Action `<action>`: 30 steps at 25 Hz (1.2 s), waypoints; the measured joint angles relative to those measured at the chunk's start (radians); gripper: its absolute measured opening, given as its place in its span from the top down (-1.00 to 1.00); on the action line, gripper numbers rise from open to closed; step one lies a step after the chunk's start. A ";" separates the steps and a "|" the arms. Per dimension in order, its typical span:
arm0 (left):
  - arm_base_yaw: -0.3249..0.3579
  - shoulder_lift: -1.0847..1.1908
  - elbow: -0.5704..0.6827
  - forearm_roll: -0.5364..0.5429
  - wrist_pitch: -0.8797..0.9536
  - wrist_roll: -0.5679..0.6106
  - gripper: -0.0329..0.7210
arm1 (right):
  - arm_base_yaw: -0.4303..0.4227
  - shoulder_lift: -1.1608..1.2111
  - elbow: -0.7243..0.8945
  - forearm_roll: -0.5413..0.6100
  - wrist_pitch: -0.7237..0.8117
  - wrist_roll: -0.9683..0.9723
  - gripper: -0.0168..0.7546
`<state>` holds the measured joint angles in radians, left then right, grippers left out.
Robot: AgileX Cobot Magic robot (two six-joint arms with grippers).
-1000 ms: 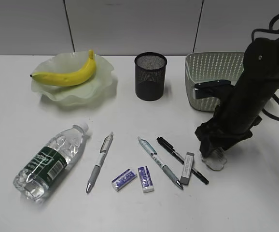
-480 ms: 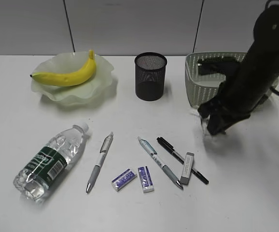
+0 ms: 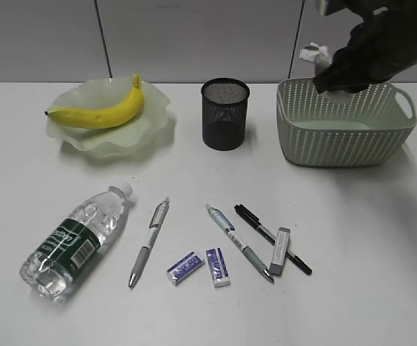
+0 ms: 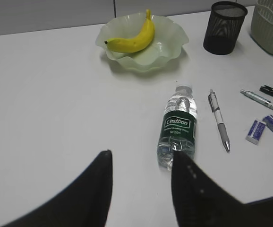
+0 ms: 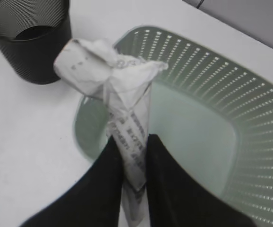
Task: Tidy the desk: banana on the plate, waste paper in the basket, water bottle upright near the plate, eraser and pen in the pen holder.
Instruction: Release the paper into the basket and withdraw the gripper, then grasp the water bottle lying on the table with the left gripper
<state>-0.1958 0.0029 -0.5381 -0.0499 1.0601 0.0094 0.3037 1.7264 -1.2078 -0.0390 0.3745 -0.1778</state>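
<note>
The right end effector (image 5: 129,156) is pinched tight on the waste paper (image 5: 113,75), a crumpled white wad with faint print that sticks out past the fingertips. It hangs in the air above the near-left part of the basket (image 3: 345,133), not touching it; the exterior view shows the paper (image 3: 311,54) raised over the basket's left rim.

The left end effector (image 4: 141,189) hovers high over the white worktop (image 4: 42,104) with its two dark fingers partly apart and nothing between them. The water bottle (image 4: 176,127) lies on its side just ahead of the right finger, cap pointing toward the plate (image 4: 174,38).

The banana (image 3: 100,112) rests in the plate at the back left. The pen holder (image 3: 224,114) stands upright between plate and basket. Across the front of the worktop lie a grey-grip pen (image 3: 149,241), a blue-patterned pen (image 3: 239,241), a black pen (image 3: 270,238), two purple-wrapped erasers (image 3: 200,265) and a grey eraser (image 3: 280,251) resting across the black pen.
</note>
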 joint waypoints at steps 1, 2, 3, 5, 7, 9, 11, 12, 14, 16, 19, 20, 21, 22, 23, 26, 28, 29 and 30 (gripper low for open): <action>0.000 0.000 0.000 0.000 0.000 0.000 0.09 | -0.014 0.021 0.000 -0.006 -0.031 0.011 0.64; 0.000 0.000 0.000 0.000 0.000 0.000 0.09 | -0.030 0.039 0.000 -0.011 -0.059 0.019 0.64; 0.000 0.000 0.000 0.000 0.000 0.000 0.09 | -0.047 0.062 0.000 -0.017 -0.082 0.026 0.64; 0.000 0.000 0.000 0.000 0.000 0.000 0.09 | -0.076 0.106 0.000 -0.021 -0.130 0.033 0.60; 0.000 0.000 0.000 0.000 0.000 0.000 0.09 | -0.098 0.144 0.000 -0.022 -0.161 0.048 0.39; 0.000 0.000 0.000 0.000 0.000 0.000 0.09 | -0.110 0.161 0.000 -0.021 -0.167 0.058 0.06; 0.000 0.001 0.000 -0.001 0.000 0.000 0.09 | -0.111 0.162 0.000 0.002 -0.164 0.060 -0.20; 0.000 0.001 0.000 -0.001 0.000 0.000 0.09 | -0.111 0.157 0.000 0.022 -0.155 0.061 -0.29; 0.000 0.001 0.000 -0.001 0.000 0.000 0.09 | -0.111 0.127 0.000 0.048 -0.098 0.062 -0.38; 0.000 0.001 0.000 -0.003 0.000 0.000 0.09 | -0.111 0.077 0.000 0.067 0.004 0.062 -0.42; 0.000 0.001 0.000 -0.003 0.000 0.000 0.09 | -0.111 -0.022 0.000 0.076 0.170 0.062 -0.43; 0.000 0.001 0.000 -0.003 0.000 0.000 0.09 | -0.111 -0.058 0.003 0.076 0.220 0.063 -0.43; 0.000 0.001 0.000 -0.004 0.000 0.000 0.09 | -0.111 -0.098 0.009 0.077 0.275 0.063 -0.43; 0.000 0.001 0.000 -0.004 0.000 0.000 0.09 | -0.111 -0.141 0.021 0.079 0.325 0.063 -0.43; 0.000 0.001 0.000 -0.004 0.000 0.000 0.09 | -0.111 -0.180 0.037 0.082 0.369 0.063 -0.43; 0.000 0.001 0.000 -0.004 0.000 0.000 0.09 | -0.111 -0.342 0.109 0.109 0.458 0.063 -0.43; 0.000 0.001 0.000 -0.004 0.000 0.000 0.09 | -0.111 -0.475 0.171 0.119 0.501 0.061 -0.43; 0.000 0.001 0.000 -0.004 0.000 0.000 0.09 | -0.111 -0.545 0.207 0.122 0.526 0.061 -0.42; 0.000 0.001 0.000 -0.004 0.000 0.000 0.09 | -0.111 -0.603 0.244 0.124 0.546 0.060 -0.41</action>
<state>-0.1958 0.0039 -0.5381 -0.0539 1.0601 0.0094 0.1930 1.1234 -0.9636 0.0845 0.9203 -0.1176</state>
